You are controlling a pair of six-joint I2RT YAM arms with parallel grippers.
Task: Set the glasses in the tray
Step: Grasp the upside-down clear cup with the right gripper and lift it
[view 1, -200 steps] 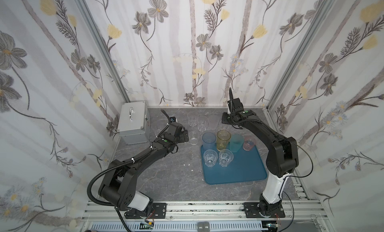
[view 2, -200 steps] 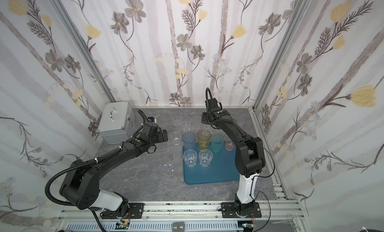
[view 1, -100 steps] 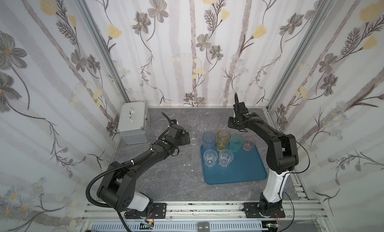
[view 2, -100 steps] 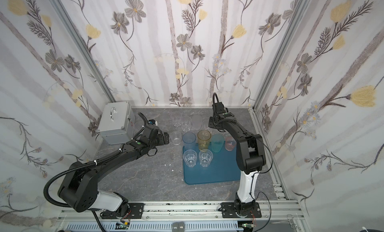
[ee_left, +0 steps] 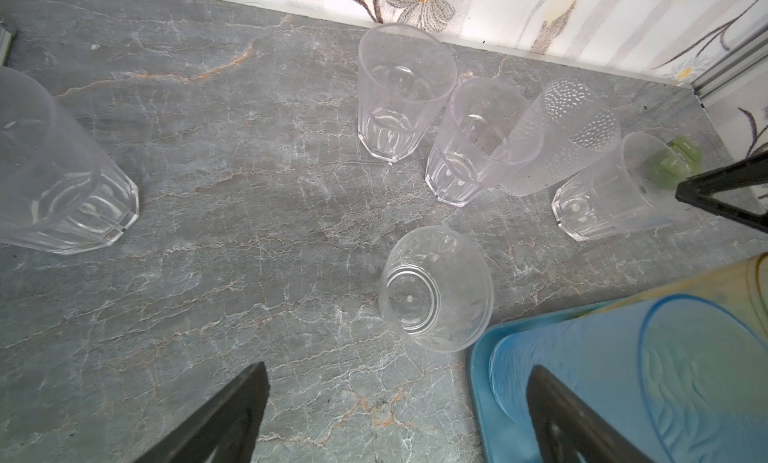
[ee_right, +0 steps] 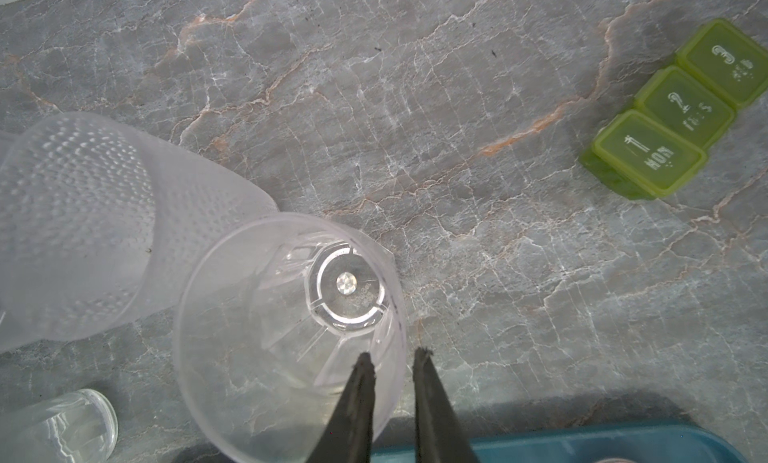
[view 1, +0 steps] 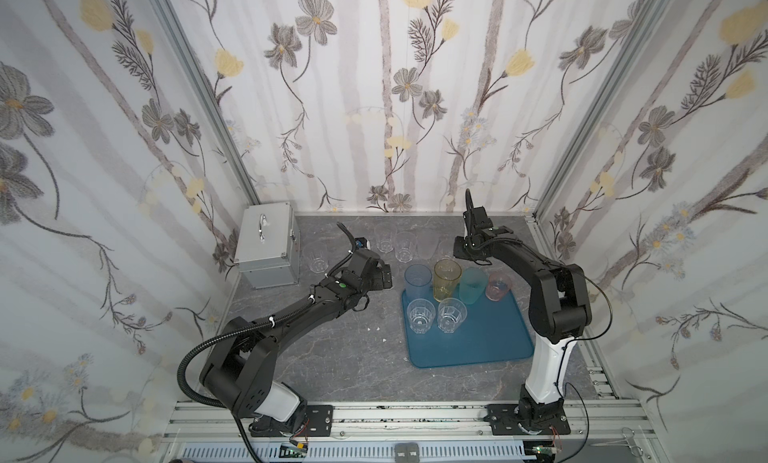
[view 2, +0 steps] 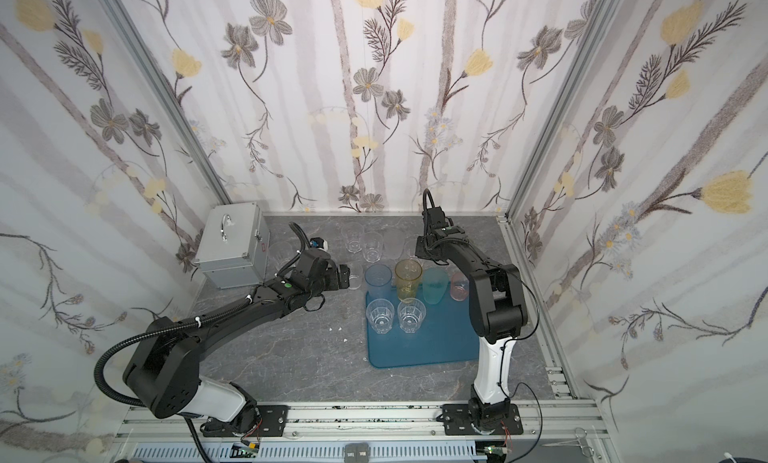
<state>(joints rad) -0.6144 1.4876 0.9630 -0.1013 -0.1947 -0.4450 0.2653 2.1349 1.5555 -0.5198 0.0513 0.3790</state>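
Now: six glasses [view 1: 446,278] stand in the tray [view 1: 478,344]. The blue, yellow, teal and pink tall ones line its far rim, with two clear ones in front. They are packed close, probably to keep the near half free. Six more stand on the bench [view 1: 332,357].

Right tool [ee_right: 392,355] straddles the wall of a clear glass [ee_right: 291,324] on the bench, near the tray's far edge. One finger is inside the rim and one outside, drawn narrow; whether they bite, I cannot tell. A rim hold makes sense here: a frosted tumbler [ee_right: 83,216] crowds its side (touching or just beside, unclear).

Left tool [ee_left: 399,367] is spread wide and holds nothing. It is lined up on a short glass [ee_left: 434,288] just beside the tray corner, the spread ample for its body, I judge.

A green pill box [ee_right: 665,149] lies well apart from the work. A metal case [view 1: 266,243] sits by the left wall.

Bench is grey, veined like stone, with a few white specks. Three walls carry grey-and-yellow flowered paper, with metal posts in the corners. A rail along the front carries both arms.
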